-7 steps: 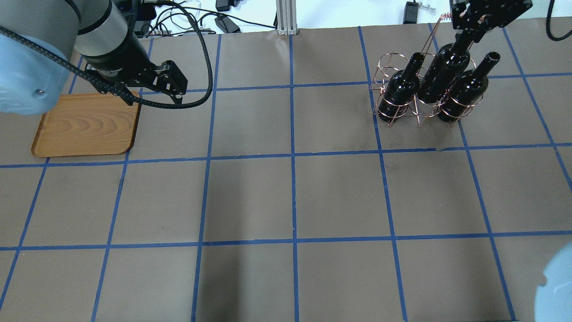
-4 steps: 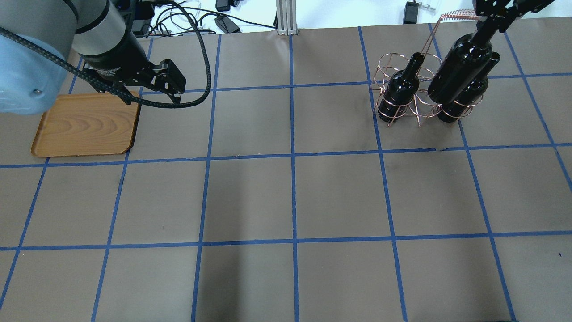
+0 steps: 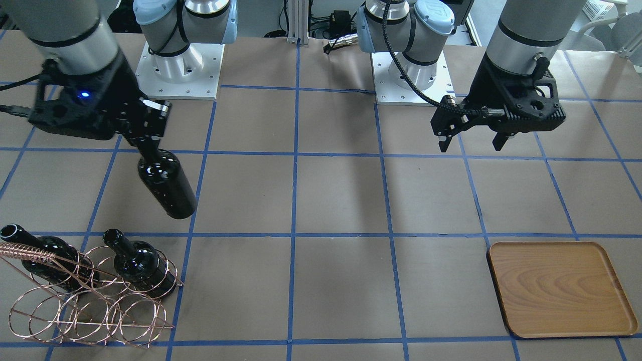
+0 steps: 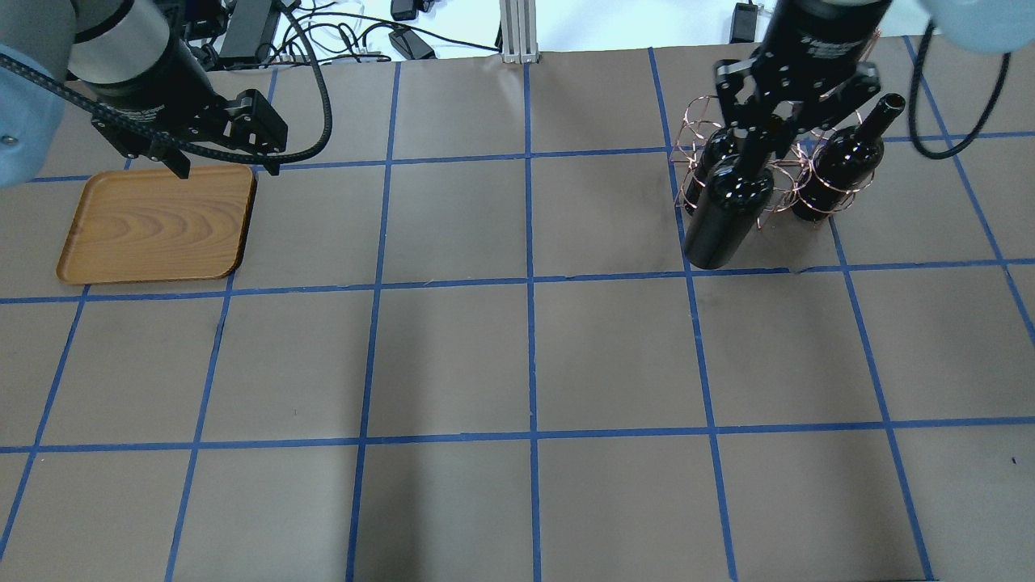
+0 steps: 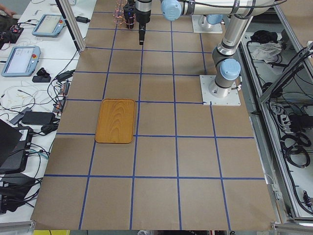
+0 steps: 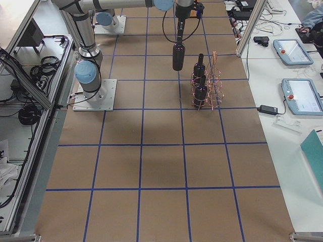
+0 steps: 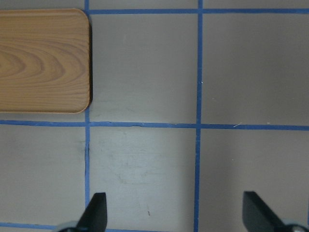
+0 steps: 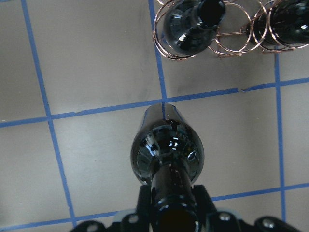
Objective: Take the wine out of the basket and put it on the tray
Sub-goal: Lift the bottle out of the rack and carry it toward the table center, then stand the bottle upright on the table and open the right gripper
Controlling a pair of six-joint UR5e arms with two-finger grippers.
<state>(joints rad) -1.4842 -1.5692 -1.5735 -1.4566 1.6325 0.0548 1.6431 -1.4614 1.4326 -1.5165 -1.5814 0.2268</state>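
My right gripper [image 3: 149,142] is shut on the neck of a dark wine bottle [image 3: 168,186]. The bottle hangs upright in the air, outside the copper wire basket [image 3: 90,313], on the basket's robot-side. In the overhead view the held bottle [image 4: 726,217] hangs in front of the basket [image 4: 697,121]. Two more bottles [image 3: 142,266] [image 3: 42,249] stand in the basket. The right wrist view looks down the held bottle [image 8: 166,153]. The wooden tray [image 4: 158,222] lies bare at the far left. My left gripper [image 4: 228,168] is open and empty above bare table to the right of the tray.
The table [image 4: 534,364] is brown paper with a blue tape grid. The basket's tall coiled handle [image 3: 30,250] rises beside the remaining bottles. Cables and power bricks [image 4: 404,36] lie beyond the far edge. The arm bases [image 3: 180,65] stand on the robot's side.
My right gripper has lifted the middle bottle out of the basket and carried it left and toward the robot. My left gripper has shifted left and a little farther back.
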